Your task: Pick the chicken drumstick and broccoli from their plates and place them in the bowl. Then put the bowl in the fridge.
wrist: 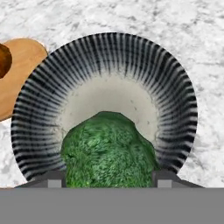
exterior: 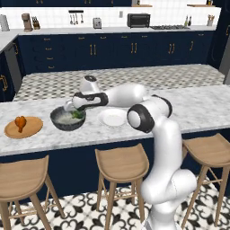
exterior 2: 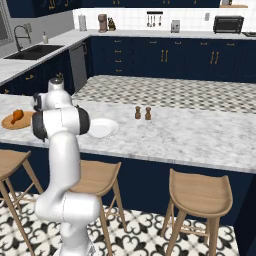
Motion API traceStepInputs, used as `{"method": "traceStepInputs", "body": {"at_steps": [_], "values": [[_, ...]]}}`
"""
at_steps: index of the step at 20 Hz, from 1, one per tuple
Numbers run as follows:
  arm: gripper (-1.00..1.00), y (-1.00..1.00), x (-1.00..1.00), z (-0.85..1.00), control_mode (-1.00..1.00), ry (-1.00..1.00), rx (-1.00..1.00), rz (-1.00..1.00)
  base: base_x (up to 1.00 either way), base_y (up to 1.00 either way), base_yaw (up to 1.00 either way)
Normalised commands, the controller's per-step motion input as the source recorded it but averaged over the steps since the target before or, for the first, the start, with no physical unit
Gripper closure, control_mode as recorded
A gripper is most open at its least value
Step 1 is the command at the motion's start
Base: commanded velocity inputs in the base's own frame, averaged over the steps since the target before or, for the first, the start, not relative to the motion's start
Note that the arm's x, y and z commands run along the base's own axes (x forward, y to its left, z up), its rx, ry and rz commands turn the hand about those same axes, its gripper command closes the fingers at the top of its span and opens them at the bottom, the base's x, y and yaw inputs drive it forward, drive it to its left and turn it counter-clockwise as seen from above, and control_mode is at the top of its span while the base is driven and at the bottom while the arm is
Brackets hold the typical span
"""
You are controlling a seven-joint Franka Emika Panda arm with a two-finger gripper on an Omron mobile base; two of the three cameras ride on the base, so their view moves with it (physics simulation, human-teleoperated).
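The claw is over the dark grey bowl on the marble table. In the hand view the broccoli sits between the two finger tips, which stand on its left and right sides, so the claw is closed around the broccoli at a middle width. The lower part of the floret is cut off by the bottom of that view, and whether it already touches the pale inside of the bowl I cannot tell. In the left base view only a little green is seen at the bowl's rim, under the hand.

The chicken drumstick lies on the tan wooden plate, to the left of the bowl and apart from it. In the hand view only a dark brown bit of it shows at the left edge. The white plate is just beside the bowl on its right. In the right base view the arm covers the bowl and part of the white plate; the wooden plate with the drumstick is partly visible at the left edge.
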Motion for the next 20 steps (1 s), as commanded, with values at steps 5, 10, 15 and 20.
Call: {"method": "traceStepInputs", "body": {"at_steps": [5, 10, 15, 20], "values": [[1.00, 0.22, 0.23, -0.31, -1.00, 0.00, 0.00, 0.00, 0.00, 0.00, 0.00], [-1.00, 0.08, -0.01, -0.02, -1.00, 0.00, 0.00, 0.00, 0.00, 0.00, 0.00], [-1.00, 0.00, -0.14, 0.00, -1.00, 0.00, 0.00, 0.00, 0.00, 0.00, 0.00], [-1.00, -0.17, -0.54, 0.17, -1.00, -0.04, 0.03, 0.00, 0.00, 0.00, 0.00]]}}
